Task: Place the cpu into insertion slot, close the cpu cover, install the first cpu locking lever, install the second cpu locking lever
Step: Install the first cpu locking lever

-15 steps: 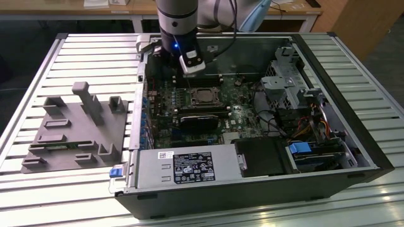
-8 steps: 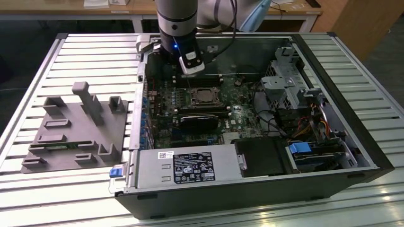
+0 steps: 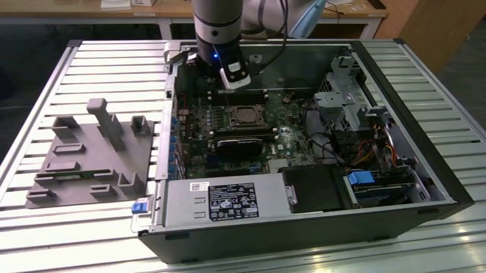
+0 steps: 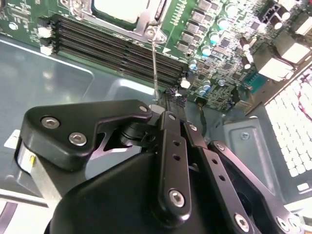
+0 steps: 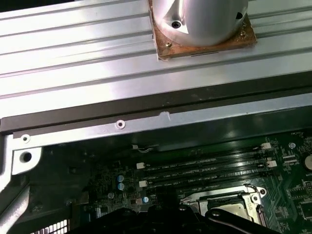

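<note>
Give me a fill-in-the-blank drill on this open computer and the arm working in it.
1. The grey fixture lies on the table, on the exterior view's ___ of the computer case.
2. The gripper hangs inside the case, over the green ___.
3. In the second wrist view, the cpu shows its pale face through the cut-out of the cpu cover, beside long ___ memory slots.
4. The small clip at the case's front corner is ___.

Missing words: left; motherboard; black; blue.

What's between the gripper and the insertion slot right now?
In the second wrist view, the long black memory slots lie between the gripper and the insertion slot; a thin metal lever crosses them from the slot's corner toward the gripper.
</note>
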### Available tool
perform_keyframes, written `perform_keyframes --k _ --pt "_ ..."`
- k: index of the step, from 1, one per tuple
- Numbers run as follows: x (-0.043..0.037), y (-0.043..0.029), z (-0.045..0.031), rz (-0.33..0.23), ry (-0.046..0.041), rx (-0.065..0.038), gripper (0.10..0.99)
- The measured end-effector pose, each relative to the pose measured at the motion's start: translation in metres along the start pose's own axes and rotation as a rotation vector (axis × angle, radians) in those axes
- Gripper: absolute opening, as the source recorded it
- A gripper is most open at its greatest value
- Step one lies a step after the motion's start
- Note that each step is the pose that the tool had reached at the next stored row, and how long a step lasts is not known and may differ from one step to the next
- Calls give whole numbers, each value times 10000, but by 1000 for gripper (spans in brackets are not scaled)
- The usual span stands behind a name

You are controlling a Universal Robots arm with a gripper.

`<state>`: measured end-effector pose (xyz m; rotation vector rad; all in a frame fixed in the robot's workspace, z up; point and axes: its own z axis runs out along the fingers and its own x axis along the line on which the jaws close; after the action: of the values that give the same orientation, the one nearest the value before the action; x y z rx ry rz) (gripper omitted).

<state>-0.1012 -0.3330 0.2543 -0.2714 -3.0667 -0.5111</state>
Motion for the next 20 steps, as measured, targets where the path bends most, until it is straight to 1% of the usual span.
perform_keyframes --k 20 --pt "-271 45 11 2 3 0 102"
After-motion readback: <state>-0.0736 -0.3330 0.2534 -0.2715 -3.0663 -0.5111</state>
